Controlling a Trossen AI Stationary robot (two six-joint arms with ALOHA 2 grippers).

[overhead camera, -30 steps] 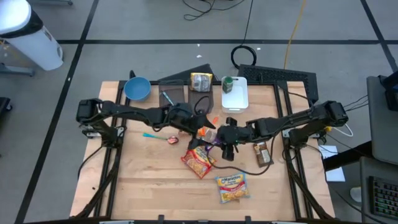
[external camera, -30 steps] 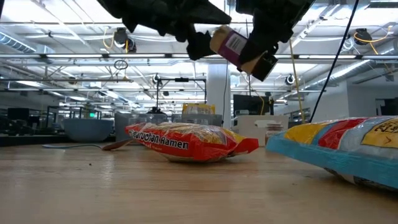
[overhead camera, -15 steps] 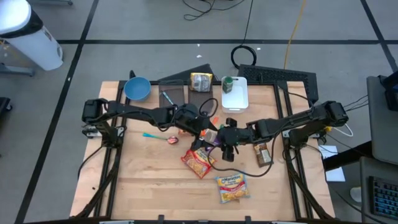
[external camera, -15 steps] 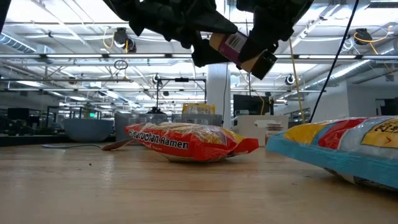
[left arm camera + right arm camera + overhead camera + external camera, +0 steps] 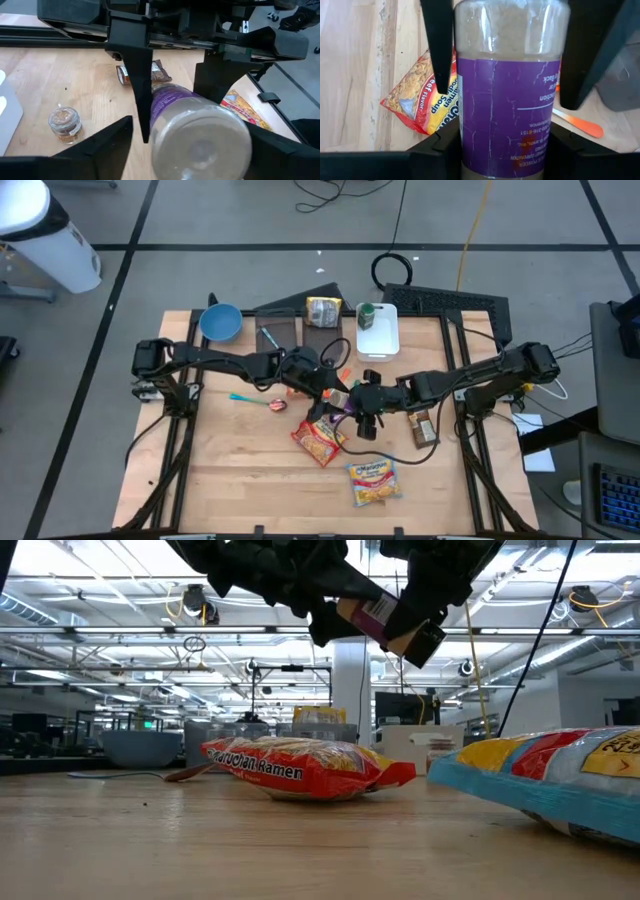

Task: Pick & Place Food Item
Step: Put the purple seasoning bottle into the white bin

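Note:
A clear jar with a purple label (image 5: pixel 510 100) hangs above the middle of the table (image 5: pixel 240 480), tilted in the low view (image 5: pixel 378 615). My right gripper (image 5: pixel 352 402) is shut on it. My left gripper (image 5: pixel 330 392) reaches in from the table's left and stands open. Its two fingers stand on either side of the jar's flat base end (image 5: pixel 200 142), and bare table shows between one finger (image 5: pixel 100 145) and the glass. A red ramen packet (image 5: pixel 320 440) lies flat on the table below the jar. My right gripper pinches the jar's labelled middle (image 5: pixel 172 95) between its two fingers (image 5: pixel 137 85). They slant down from the table's right side and lie across the jar. The jar is lifted clear of the table and tilted, its base end toward my left gripper.
A yellow-and-blue ramen packet (image 5: pixel 373 480) lies nearer the front edge and a brown packet (image 5: pixel 422 427) to the right. At the far side stand a blue bowl (image 5: pixel 220 322), a white container (image 5: pixel 378 330) and a small bag (image 5: pixel 323 311). A small jar (image 5: pixel 64 122) stands on the table.
My left gripper has barely moved, and its fingers stand around the jar's base end. My right gripper and the jar have kept still.

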